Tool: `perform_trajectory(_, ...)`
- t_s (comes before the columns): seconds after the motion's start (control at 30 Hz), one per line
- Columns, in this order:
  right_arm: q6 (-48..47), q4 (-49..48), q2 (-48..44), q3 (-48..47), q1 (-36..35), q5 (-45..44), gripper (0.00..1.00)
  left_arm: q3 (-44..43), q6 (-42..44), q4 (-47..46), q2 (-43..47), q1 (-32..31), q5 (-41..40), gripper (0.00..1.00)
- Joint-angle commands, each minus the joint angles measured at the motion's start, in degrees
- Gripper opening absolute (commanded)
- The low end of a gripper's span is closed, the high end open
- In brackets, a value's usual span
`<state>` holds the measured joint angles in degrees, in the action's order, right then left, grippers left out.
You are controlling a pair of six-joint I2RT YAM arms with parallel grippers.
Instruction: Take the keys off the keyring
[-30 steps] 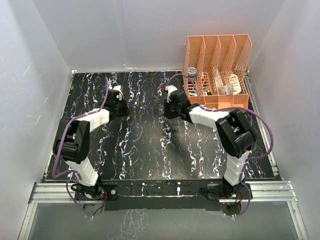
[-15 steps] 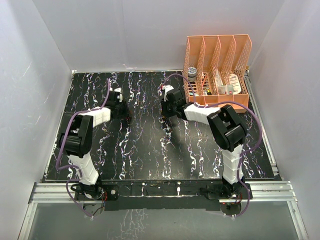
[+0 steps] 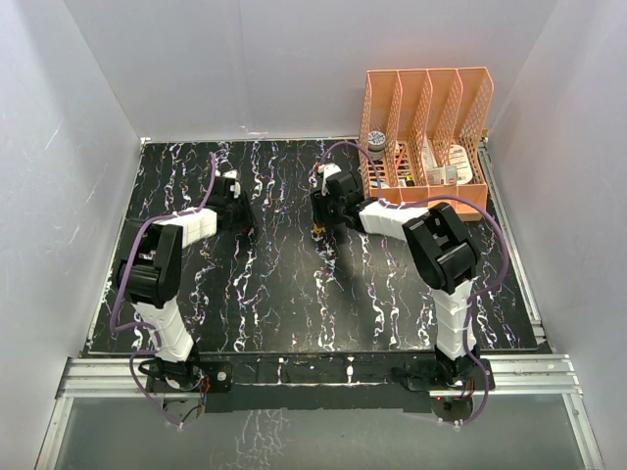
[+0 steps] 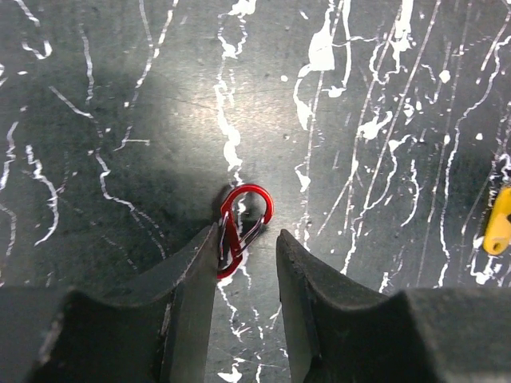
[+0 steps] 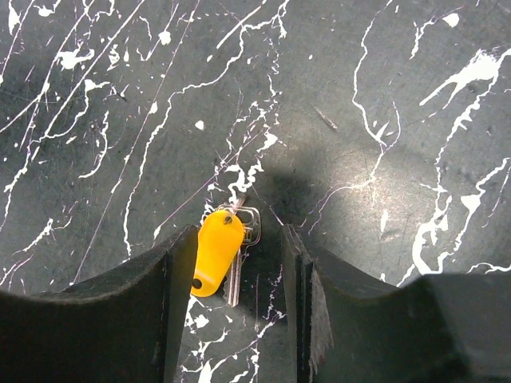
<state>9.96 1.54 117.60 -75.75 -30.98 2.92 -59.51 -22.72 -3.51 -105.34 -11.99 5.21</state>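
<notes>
The keyring (image 4: pixel 245 226), a thin dark red loop, lies on the black marbled table between my left gripper's (image 4: pixel 247 236) open fingers and touches the left finger (image 4: pixel 196 279). The keys (image 5: pixel 217 252), a yellow-gold piece with thin silver blades under it, lie apart from the ring between my right gripper's (image 5: pixel 239 234) open fingers, close to the left finger (image 5: pixel 172 279). The yellow piece also shows at the right edge of the left wrist view (image 4: pixel 499 221). In the top view the left gripper (image 3: pixel 243 217) and right gripper (image 3: pixel 318 217) are both low over the table's far middle.
An orange slotted file organizer (image 3: pixel 427 137) with small items stands at the back right, just behind the right arm. White walls enclose the table (image 3: pixel 294 284) on the left, back and right. Purple cables loop over both arms.
The right gripper has moved a little left and toward the back and now sits over the keys. The left arm has folded in slightly, with its gripper nearly in the same place.
</notes>
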Motion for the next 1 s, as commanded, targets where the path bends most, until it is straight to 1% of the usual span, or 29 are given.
perform_trajectory(0.0,-1.69,-2.77,-4.43,-2.34,0.27,-1.47,0.45,-1.36,1.89,5.07,4.38,0.66,-5.6,0.36)
perform_trajectory(0.03,-2.06,-2.82,-5.46,-2.26,0.24,-1.63,0.45,-1.8,2.11,5.76,5.31,0.7,-6.78,0.38)
perform_trajectory(0.1,-2.39,-2.94,-7.97,-2.2,0.3,-2.42,0.51,-2.89,2.75,7.25,7.16,0.8,-7.49,0.41)
perform_trajectory(0.2,-2.82,-2.77,-11.45,-2.05,0.31,-3.44,0.56,-3.78,3.11,7.98,10.45,0.76,-7.11,0.42)
perform_trajectory(0.23,-2.9,-2.71,-12.64,-2.03,0.31,-4.02,0.57,-4.03,3.17,8.14,11.28,0.79,-7.07,0.64)
perform_trajectory(0.27,-2.99,-2.61,-13.65,-1.93,0.31,-4.78,0.57,-4.24,3.38,8.47,12.1,0.87,-7.06,0.79)
perform_trajectory(0.37,-3.02,-2.88,-16.86,-1.17,0.52,-6.62,0.59,-4.69,4.05,8.97,13.24,0.88,-6.99,0.86)
perform_trajectory(0.47,-3.01,-4.04,-19.9,0.1,0.73,-7.57,0.61,-3.64,4.33,8.12,12.7,0.95,-6.51,0.87)
perform_trajectory(0.57,-2.77,-4.24,-21.3,0.65,0.83,-7.93,0.61,-1.86,4.17,6.88,11.45,0.96,-5.73,0.86)
perform_trajectory(0.63,-2.51,-4.56,-21.87,0.99,0.88,-7.86,0.61,-0.64,3.88,5.74,10.37,0.93,-5.39,0.8)
perform_trajectory(0.67,-2.47,-4.73,-22.08,1.19,0.84,-7.89,0.61,-0.35,3.9,5.38,9.7,0.92,-5.24,0.68)
perform_trajectory(0.7,-2.42,-4.79,-22.15,1.28,0.84,-7.91,0.6,0.0,3.8,4.92,9.05,0.91,-5.16,0.52)
perform_trajectory(0.77,-2.42,-4.79,-22.07,1.16,0.84,-7.63,0.59,0.42,2.73,4.14,7.75,0.92,-5.07,0.1)
perform_trajectory(0.8,-2.27,-4.77,-21.92,1.13,0.85,-7.49,0.59,0.25,2.54,4.17,6.78,0.96,-4.48,0.0)
perform_trajectory(0.9,-2.03,-5.07,-22.0,1.41,0.84,-7.01,0.58,-0.25,1.7,3.64,5.2,0.95,-2.57,0.0)
perform_trajectory(0.97,-1.77,-5.25,-21.96,1.68,0.84,-6.76,0.58,0.58,1.8,1.53,4.91,0.94,-0.58,0.0)
